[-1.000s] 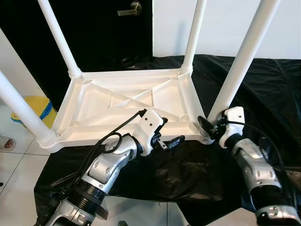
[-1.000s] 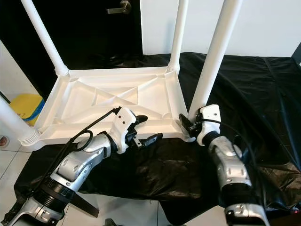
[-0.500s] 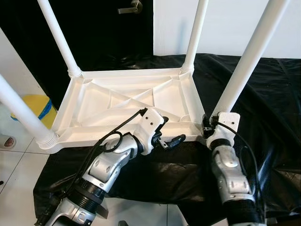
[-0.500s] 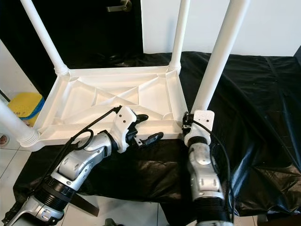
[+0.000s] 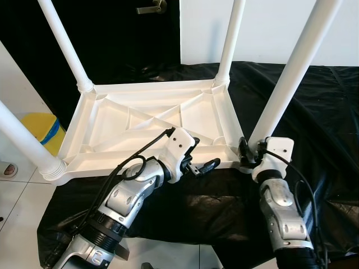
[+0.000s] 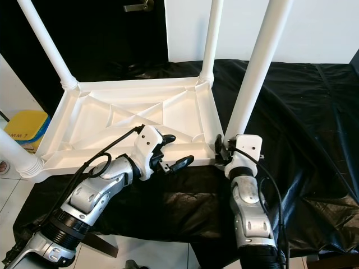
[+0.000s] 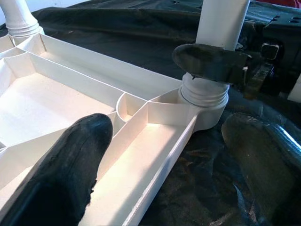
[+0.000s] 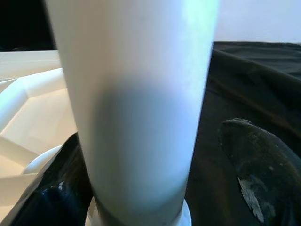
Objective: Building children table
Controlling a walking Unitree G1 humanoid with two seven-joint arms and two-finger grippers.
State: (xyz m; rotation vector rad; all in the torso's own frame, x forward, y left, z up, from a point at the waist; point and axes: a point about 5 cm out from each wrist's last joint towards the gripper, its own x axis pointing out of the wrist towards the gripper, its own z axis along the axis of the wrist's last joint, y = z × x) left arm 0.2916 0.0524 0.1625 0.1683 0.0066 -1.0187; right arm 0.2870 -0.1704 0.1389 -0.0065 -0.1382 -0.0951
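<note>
Black sheet (image 5: 314, 112): right claw (image 5: 251, 152) straddles table leg (image 5: 291, 70) (apart); left claw (image 5: 197, 158) apart.

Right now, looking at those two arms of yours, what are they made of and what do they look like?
Both arms are jointed silver metal segments with black ribbed rings. Each ends in a white boxy wrist housing. The left gripper and right gripper each have two long, rounded black fingers, slightly scuffed. Loose black cables loop along the outside to each wrist.

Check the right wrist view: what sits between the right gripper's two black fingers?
The near-right table leg stands between the fingers, just above its socket on the upturned tabletop. The fingers straddle it, open.
</note>
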